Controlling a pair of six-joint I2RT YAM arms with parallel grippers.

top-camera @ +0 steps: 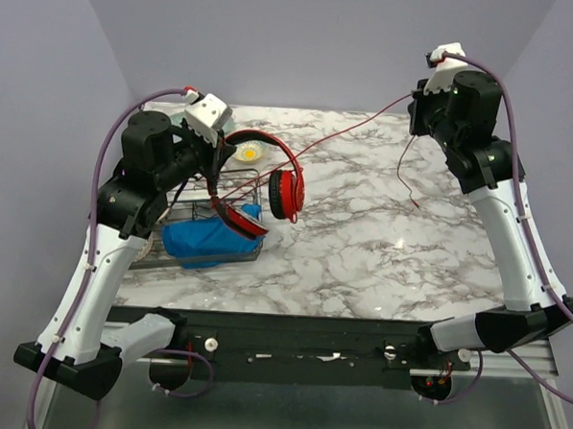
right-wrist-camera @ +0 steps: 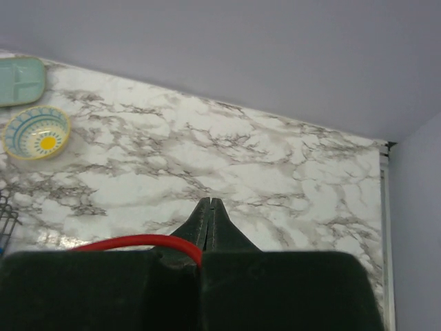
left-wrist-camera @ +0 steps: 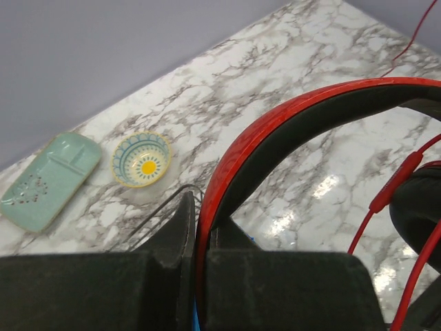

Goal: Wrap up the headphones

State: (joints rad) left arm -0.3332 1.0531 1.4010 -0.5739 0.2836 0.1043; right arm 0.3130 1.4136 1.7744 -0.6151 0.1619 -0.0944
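Cable (top-camera: 348, 132) bars mid-table; rack (top-camera: 196, 207), bowl (top-camera: 249, 153) crowd L; R open.

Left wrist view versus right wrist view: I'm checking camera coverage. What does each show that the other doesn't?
Only the left wrist view shows the left gripper shut on the red, black-lined headband, plus a black ear pad. Only the right wrist view shows the right gripper shut on the thin red cable, and the white marble table's far corner. Both show the table, the round yellow-and-blue patterned bowl, the mint-green tray and some cable.
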